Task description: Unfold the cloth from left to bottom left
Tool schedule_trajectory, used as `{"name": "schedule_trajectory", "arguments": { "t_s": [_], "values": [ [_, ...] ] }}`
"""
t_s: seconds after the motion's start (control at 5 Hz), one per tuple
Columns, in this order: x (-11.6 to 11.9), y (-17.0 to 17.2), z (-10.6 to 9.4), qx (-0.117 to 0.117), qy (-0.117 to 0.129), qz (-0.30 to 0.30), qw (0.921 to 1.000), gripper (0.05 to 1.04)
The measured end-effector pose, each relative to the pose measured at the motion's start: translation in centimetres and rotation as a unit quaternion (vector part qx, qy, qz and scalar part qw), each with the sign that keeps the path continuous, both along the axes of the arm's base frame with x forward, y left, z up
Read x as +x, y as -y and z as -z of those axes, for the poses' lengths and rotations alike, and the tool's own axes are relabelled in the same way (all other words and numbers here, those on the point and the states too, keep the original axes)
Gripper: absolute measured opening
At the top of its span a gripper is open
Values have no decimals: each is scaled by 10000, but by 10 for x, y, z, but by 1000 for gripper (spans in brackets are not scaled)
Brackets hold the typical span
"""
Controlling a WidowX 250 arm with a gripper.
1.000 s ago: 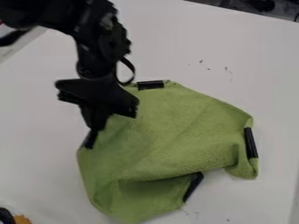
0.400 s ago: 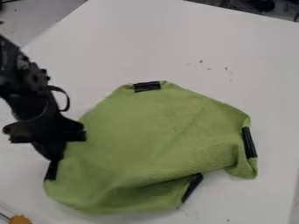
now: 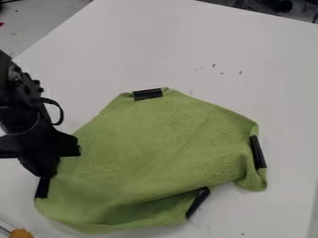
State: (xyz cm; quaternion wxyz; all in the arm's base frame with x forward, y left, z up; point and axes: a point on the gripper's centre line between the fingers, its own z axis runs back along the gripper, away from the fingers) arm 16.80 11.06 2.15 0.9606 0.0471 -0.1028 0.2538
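Camera view: the gripper [image 3: 47, 174] is at the left corner of the green cloth [image 3: 155, 139], seemingly clenched on it just above the black strip [image 3: 42, 188] there. The cloth lies on the white surface [image 3: 155, 42], its left corner stretched towards the lower left.

If the grip has caught only a thin pinch, the corner could slip free under more pull. Too long a pull would probably drag the whole cloth, since little seems to anchor it, and leave the lower fold as it is. It could also bring the cloth against the orange object [image 3: 21, 233] just off its lower-left edge. Letting go early may let the slack along the lower side spring back.

The cloth looks soft and slightly fuzzy, like towelling, with a rounded, lopsided outline. A deep crease runs along its lower side, and its lower-right corner droops into a lobe. Other dark, straight, faintly shiny strips mark its top [image 3: 148, 94], right [image 3: 258, 152] and lower edges [image 3: 198, 202]. The surface is smooth and matt, with small dark specks [image 3: 214, 65] beyond the cloth's upper-right edge.
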Motion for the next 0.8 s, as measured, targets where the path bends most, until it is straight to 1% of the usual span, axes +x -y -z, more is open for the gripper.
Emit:
{"name": "schedule_trajectory", "arguments": {
  "t_s": [0.2, 0.4, 0.6, 0.8],
  "values": [
    [-1, -3, -10, 232, -232, 72, 9994, 534],
    [0, -5, -26, 426, -391, 252, 9980, 838],
    [9, 1, -44, 537, -417, 637, 9957, 1011],
    [26, 21, -53, 405, -332, 1086, 9927, 1009]
  ]
}}
